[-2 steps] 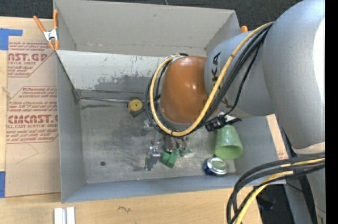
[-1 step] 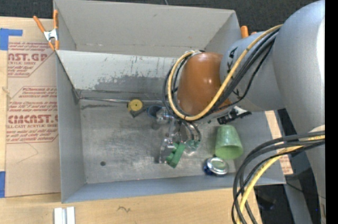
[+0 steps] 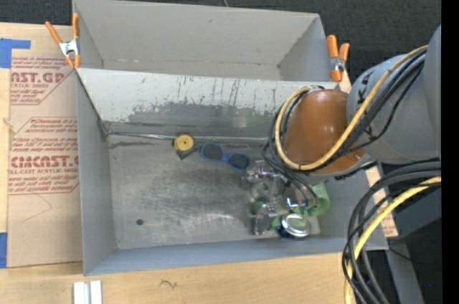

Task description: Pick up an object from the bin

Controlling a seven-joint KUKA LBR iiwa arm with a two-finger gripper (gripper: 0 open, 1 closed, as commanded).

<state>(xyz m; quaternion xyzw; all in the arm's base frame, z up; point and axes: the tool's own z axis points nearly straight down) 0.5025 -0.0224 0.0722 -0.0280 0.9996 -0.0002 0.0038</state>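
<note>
My gripper (image 3: 264,196) hangs low over the bin's near right corner, its metal fingers pointing down beside a small heap. Right by the fingers lie a green piece (image 3: 320,201) and a round blue-and-silver thing (image 3: 294,226) against the near wall. A blue elongated thing (image 3: 222,155), like a pair of small glasses or a clip, lies just left of and behind the gripper. Whether anything sits between the fingers is hidden by the clutter.
A small yellow round thing (image 3: 183,143) rests at the foot of the far wall, left of the blue thing. The orange cover and looping cables of the arm hang over the bin's right side.
</note>
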